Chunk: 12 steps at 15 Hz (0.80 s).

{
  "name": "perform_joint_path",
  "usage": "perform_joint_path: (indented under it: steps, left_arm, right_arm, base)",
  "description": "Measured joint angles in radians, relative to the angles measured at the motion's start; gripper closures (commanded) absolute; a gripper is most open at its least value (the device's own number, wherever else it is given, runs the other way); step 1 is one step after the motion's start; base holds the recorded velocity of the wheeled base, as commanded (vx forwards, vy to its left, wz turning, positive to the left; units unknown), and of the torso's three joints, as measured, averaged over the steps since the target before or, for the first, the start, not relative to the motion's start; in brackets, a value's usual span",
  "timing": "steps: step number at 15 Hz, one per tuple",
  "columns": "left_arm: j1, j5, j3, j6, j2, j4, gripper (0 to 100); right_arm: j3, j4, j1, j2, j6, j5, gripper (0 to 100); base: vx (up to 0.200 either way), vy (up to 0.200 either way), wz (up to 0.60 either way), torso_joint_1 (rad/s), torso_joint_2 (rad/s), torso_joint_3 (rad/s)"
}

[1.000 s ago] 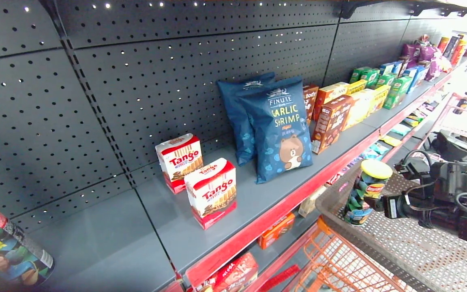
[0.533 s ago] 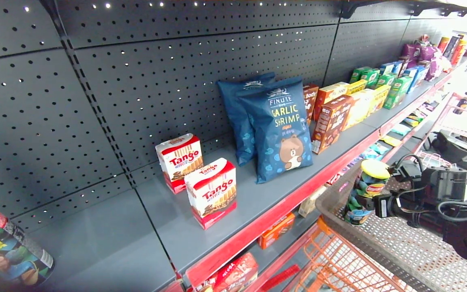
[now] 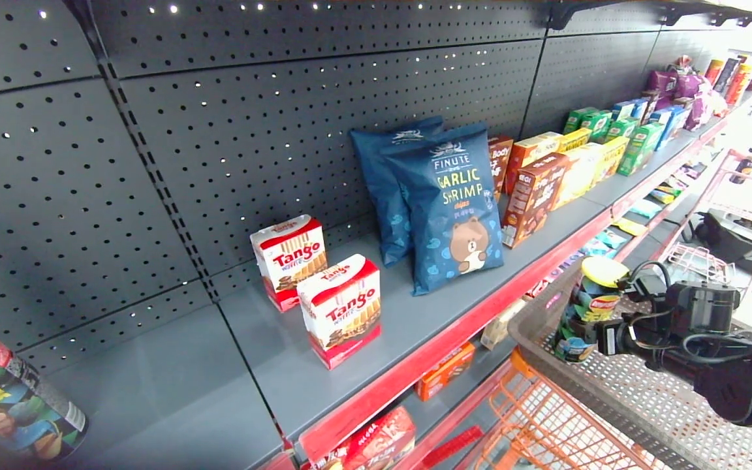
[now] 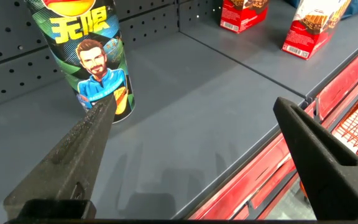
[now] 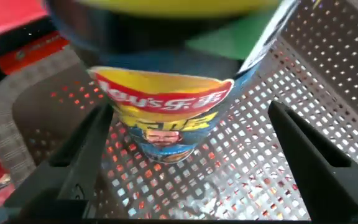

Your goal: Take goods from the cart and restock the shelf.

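A tall chip can with a yellow lid stands upright in the cart's grey mesh basket. My right gripper is level with the can's lower half. In the right wrist view the can sits between the open fingers, with a gap on one side. A second chip can stands at the far left of the grey shelf. My left gripper hovers open above the shelf floor, a little way from that can, holding nothing.
Two red-and-white wafer boxes, blue snack bags and rows of boxes stand along the shelf. Bare shelf floor lies between the left can and the wafer boxes. An orange wire cart frame sits below the basket.
My right arm has moved left toward the can in the cart, bringing its open fingers around it. The can and the left arm have stayed put.
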Motion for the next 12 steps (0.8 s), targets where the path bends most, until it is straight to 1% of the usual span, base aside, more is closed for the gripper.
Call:
perform_joint_path:
  steps: [4,5,7,9,12]
  left_arm:
    - [0.0,0.0,0.0,0.0,0.0,0.0,0]
    - [0.0,0.0,0.0,0.0,0.0,0.0,0]
    - [0.0,0.0,0.0,0.0,0.0,0.0,0]
    - [0.0,0.0,0.0,0.0,0.0,0.0,0]
    - [0.0,0.0,0.0,0.0,0.0,0.0,0]
  right_arm:
    - [-0.04,-0.023,-0.01,0.044,0.0,0.072,0]
    - [-0.049,-0.026,-0.016,0.053,0.0,0.097,100]
    - [-0.056,-0.03,-0.021,0.063,0.0,0.122,100]
    - [-0.05,-0.03,-0.024,0.063,0.0,0.124,100]
    - [-0.049,0.013,-0.032,0.009,0.002,0.126,100]
  base:
    - [0.0,0.0,0.0,0.0,0.0,0.0]
    - [0.0,0.0,0.0,0.0,0.0,0.0]
    - [0.0,0.0,0.0,0.0,0.0,0.0]
    - [0.0,0.0,0.0,0.0,0.0,0.0]
    - [0.0,0.0,0.0,0.0,0.0,0.0]
